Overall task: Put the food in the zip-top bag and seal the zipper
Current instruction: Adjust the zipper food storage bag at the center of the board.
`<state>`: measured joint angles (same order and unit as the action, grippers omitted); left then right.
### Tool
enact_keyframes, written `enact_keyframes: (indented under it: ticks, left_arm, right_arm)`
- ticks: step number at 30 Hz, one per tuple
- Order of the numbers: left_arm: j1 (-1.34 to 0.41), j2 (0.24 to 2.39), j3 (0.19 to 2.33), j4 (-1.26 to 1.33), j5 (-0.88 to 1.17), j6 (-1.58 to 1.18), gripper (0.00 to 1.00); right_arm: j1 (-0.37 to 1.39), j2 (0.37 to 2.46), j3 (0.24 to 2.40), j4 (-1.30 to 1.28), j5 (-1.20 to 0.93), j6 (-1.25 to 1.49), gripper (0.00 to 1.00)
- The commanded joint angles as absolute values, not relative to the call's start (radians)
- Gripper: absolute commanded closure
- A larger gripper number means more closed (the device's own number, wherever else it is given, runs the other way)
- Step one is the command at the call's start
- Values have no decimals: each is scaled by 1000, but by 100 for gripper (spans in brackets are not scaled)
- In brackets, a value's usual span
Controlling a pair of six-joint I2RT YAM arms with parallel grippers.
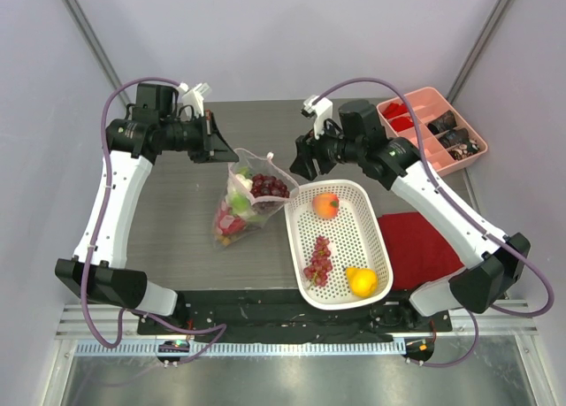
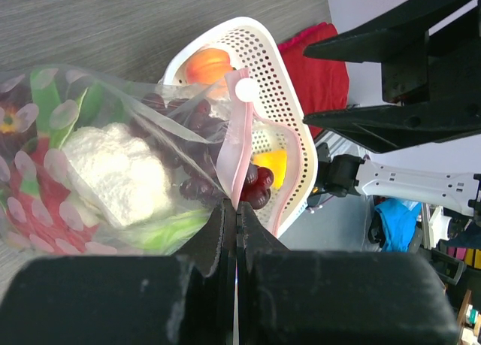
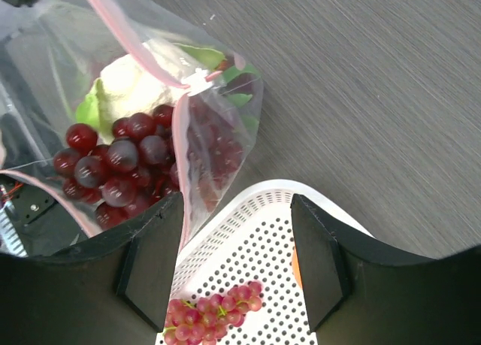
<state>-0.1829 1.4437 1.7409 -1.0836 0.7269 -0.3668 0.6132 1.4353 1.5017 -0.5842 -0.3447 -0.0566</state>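
The zip-top bag (image 1: 240, 203) lies left of the white basket (image 1: 355, 229) and holds dark purple grapes (image 1: 268, 187), a white bulb (image 2: 113, 172) and pink and green pieces. My left gripper (image 1: 232, 155) is shut on the bag's pink mouth edge (image 2: 239, 134) and holds it up; the white slider (image 2: 246, 89) sits on the zipper (image 3: 143, 48). My right gripper (image 3: 233, 210) is open and empty above the basket's far left corner, beside the bag's mouth. The basket holds a peach (image 1: 325, 204), pink grapes (image 1: 318, 260) and a yellow lemon (image 1: 361, 282).
A folded red cloth (image 1: 420, 247) lies right of the basket. A pink divided tray (image 1: 416, 95) with dark items stands at the back right. Grey walls enclose the table on three sides.
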Motion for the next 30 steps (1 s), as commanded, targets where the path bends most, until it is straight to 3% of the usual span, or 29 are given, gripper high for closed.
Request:
enact_keyframes:
  ticks: [1,9,15,19,23,30]
  left_arm:
    - [-175,1407,1746,-1037,762,-379,100]
    - [-175,1405,1746,-1040,756,-376,100]
    - [-175,1407,1747,-1037,758,-379,100]
    - [-175,1404,1746,-1045,744,-368,100]
    - [-176,1404,1770,-1086,687,-304,100]
    - [-250,1404,2014,-1227,466,-88,100]
  right_arm:
    - [615,1385,1493,-584,-414,-40,36]
    - [644,1397,1460,-614,-443,-61,36]
    - [683,1422,1431,-641,-368,-114,44]
    - [686,1433,1457,-652,-379,-88,99]
    - [684,1416,1557,-603,-480,76,99]
    - [742,1453,1765,-549,-563,274,99]
